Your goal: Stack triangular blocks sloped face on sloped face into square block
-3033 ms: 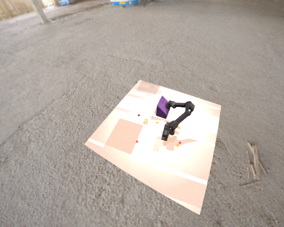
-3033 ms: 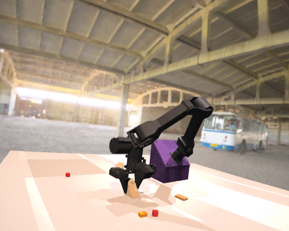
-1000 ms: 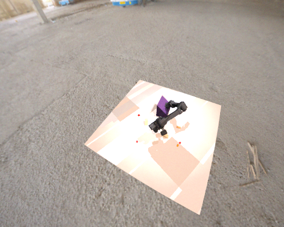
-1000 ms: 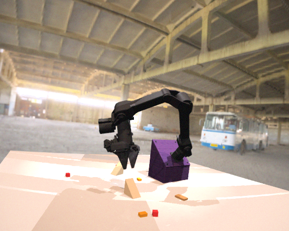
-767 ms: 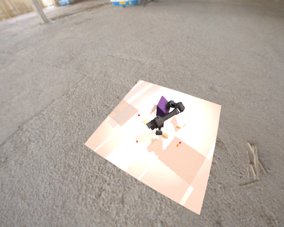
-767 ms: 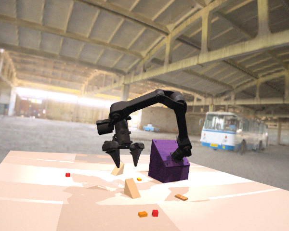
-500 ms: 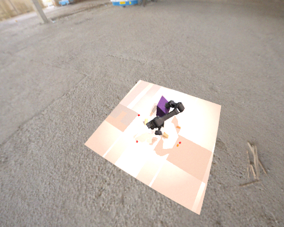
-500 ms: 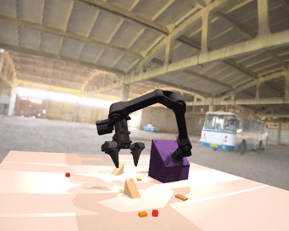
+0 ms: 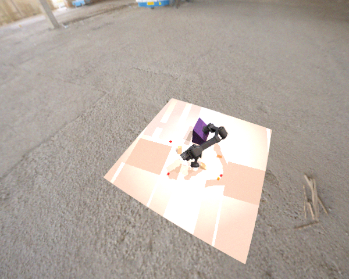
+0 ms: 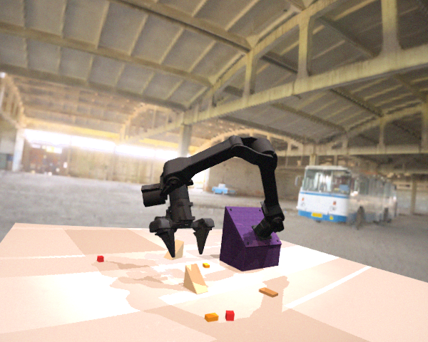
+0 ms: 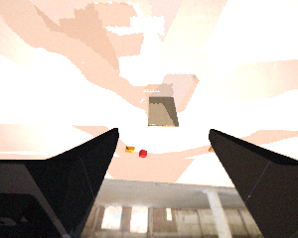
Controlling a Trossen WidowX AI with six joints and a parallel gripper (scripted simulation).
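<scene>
One pale wooden triangular block [image 10: 195,278] [image 9: 203,165] stands on the table with its sloped face falling to the right in the exterior view. In the wrist view a shaded block [image 11: 163,111] lies ahead, between the lines of the fingers. A second triangular block [image 10: 177,249] [image 9: 179,149] stands farther back, partly covered by a fingertip in the exterior view. The two blocks are apart. My gripper [image 10: 187,254] [image 11: 163,132] is wide open and empty, pointing down above the table, behind the nearer block in the exterior view. Its exact height is hard to tell.
The purple wedge-shaped base [image 10: 260,256] [image 9: 198,136] carries the arm. An orange plank [image 10: 268,291] [image 9: 219,156], a small yellow piece [image 10: 205,265], an orange piece [image 10: 211,316] [image 11: 130,149] and red cubes [image 10: 229,315] [image 11: 143,154] [image 10: 100,258] [image 9: 168,174] lie about the table.
</scene>
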